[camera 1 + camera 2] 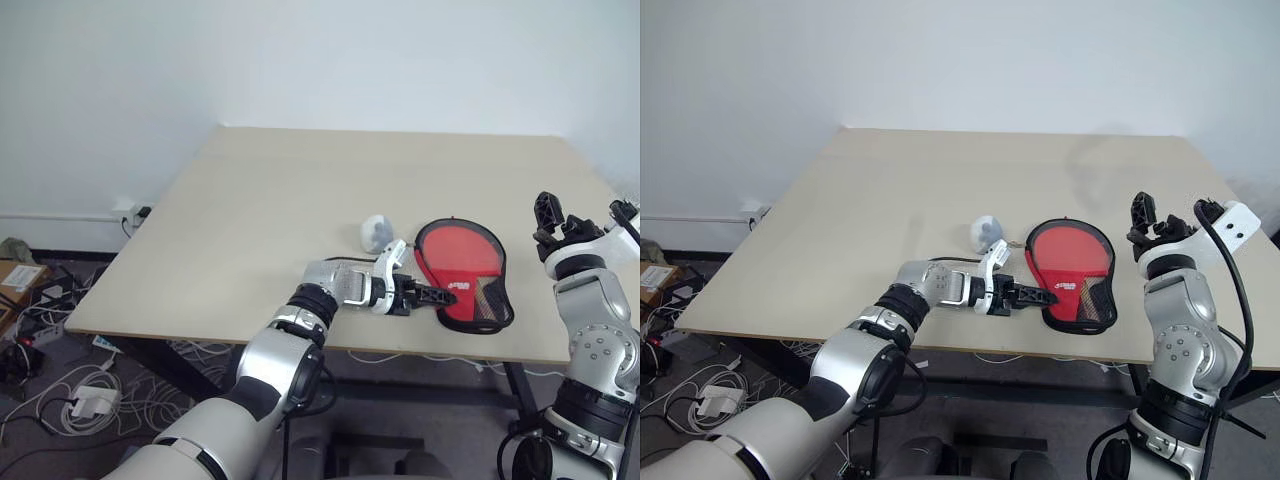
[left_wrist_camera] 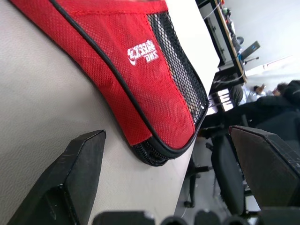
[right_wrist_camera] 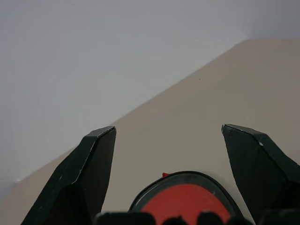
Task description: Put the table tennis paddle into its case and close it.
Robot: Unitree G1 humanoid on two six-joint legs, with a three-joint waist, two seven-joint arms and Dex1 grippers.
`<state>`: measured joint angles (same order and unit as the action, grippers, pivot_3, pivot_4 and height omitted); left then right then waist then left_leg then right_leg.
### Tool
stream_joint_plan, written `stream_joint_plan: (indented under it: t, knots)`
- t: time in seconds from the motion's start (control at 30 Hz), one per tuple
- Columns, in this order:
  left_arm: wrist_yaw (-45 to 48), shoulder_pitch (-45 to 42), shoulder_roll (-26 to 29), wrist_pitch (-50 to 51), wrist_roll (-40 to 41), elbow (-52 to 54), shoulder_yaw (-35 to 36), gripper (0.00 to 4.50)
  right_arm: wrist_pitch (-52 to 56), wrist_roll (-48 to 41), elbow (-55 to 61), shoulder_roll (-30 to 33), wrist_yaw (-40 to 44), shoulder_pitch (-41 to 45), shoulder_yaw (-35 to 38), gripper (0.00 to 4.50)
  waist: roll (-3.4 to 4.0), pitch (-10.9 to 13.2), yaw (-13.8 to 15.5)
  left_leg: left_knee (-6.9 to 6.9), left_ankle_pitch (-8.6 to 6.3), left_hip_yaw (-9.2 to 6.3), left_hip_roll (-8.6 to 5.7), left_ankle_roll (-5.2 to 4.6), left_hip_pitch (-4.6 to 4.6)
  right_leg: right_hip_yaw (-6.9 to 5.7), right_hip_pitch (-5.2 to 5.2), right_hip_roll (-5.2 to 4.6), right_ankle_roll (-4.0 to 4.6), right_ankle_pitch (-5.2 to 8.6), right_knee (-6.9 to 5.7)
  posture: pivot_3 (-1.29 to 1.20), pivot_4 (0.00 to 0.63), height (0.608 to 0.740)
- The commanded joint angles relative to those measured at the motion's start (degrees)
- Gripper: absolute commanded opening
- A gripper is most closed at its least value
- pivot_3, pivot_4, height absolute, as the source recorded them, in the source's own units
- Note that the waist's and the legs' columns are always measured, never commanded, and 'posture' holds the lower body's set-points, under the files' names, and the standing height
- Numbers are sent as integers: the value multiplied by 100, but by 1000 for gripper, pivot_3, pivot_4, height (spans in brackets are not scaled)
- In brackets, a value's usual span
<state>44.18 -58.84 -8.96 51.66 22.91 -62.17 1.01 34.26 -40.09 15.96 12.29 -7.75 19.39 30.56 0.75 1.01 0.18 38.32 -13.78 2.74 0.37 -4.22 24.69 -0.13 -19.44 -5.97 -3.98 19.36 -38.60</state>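
Both grippers' fingers spread wide, holding nothing — left gripper [image 1: 428,294] beside the case [image 1: 462,262].

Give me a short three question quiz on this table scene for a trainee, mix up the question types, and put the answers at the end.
1. True or false: the left gripper is clamped on the case.
2. What lies on the table just beyond the left gripper, beside the case's rounded end?
A. a small pale lump
B. a ball
C. a cup
3. Fill in: the case's black mesh end lies toward the table's ____ edge.

Key:
1. False: its fingers stand open at the case's narrow end.
2. A, the small pale lump.
3. Near; the right gripper hangs open above the table.
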Motion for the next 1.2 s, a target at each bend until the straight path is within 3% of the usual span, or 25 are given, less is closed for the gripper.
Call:
stream_joint_plan:
  t: [0.03, 0.1, 0.2, 0.37, 0.73, 0.83, 0.93, 0.97, 1.03, 1.2]
  knots:
    - [-186, -340, -1426, -19, 67, -249, 50, 4500, -124, 92, 143, 103, -49, 12, -7, 3888, -1, -1, 4, 0, 0, -1, -1, 0, 0, 0, 1, 0, 0, 0, 0, 0, 0, 715]
    - [-170, -368, -1455, -20, 114, -278, 62, 4500, -129, 110, 161, 104, -79, 1, 12, 3888, -1, -1, 5, 1, 0, -1, -1, 0, 0, 0, 1, 0, 0, 0, 0, 0, 0, 715]
    - [-148, -402, -1528, -73, 74, -318, -8, 3901, -130, 91, 172, 85, -148, -25, 86, 3942, -1, -1, 2, 1, 0, -1, -2, 0, 0, 0, 1, 0, 0, 0, 0, 0, 0, 715]
    - [-172, -452, -1543, -1, 102, -383, -8, 2226, -188, 121, 167, 58, -165, -123, 70, 3942, -1, 0, 0, -1, 0, 0, -2, 0, 0, 0, -1, 0, 0, 0, 0, 0, 0, 715]
    - [-239, -579, -1628, -130, 140, -525, 106, 2226, -223, 182, 127, 26, -194, -183, -24, 3942, -2, 0, -3, -1, 0, 1, -1, 0, 0, 1, -2, 0, 0, 0, 0, 0, 0, 715]
    - [-222, -548, -1646, -210, 75, -507, 32, 1594, -140, 253, 150, 49, -150, -214, -161, 3942, -2, 0, -6, -1, 0, 2, -1, 0, 0, 2, -2, 0, 0, 0, 0, 0, 0, 715]
    - [68, -543, -1552, -160, 19, -376, -161, 581, 83, 319, 165, 158, -66, -320, -391, 3942, -2, 0, -7, -1, 0, 3, -2, 0, 0, 3, -4, 1, 0, 0, 0, 0, 0, 715]
    - [229, -539, -1490, -152, -46, -296, -305, 581, 203, 365, 140, 223, -62, -349, -484, 3942, -1, 1, -5, -1, 0, 4, -2, 0, 0, 3, -4, 1, 0, 0, 0, 0, 0, 715]
    - [662, -381, -1203, -355, -276, 160, -820, 581, 432, 537, 125, 424, 30, -419, -756, 3942, -1, 1, -6, -1, 0, 5, -6, 0, 0, 3, -3, 0, 0, 0, 0, 0, 0, 715]
    - [1500, 534, 203, -731, -697, 2440, -2080, 581, 1109, 735, 179, 800, 283, -509, -1327, 3942, 11, 6, -9, -4, -1, 9, -31, 2, 1, 11, -4, 1, 2, 1, 6, 0, 0, 715]
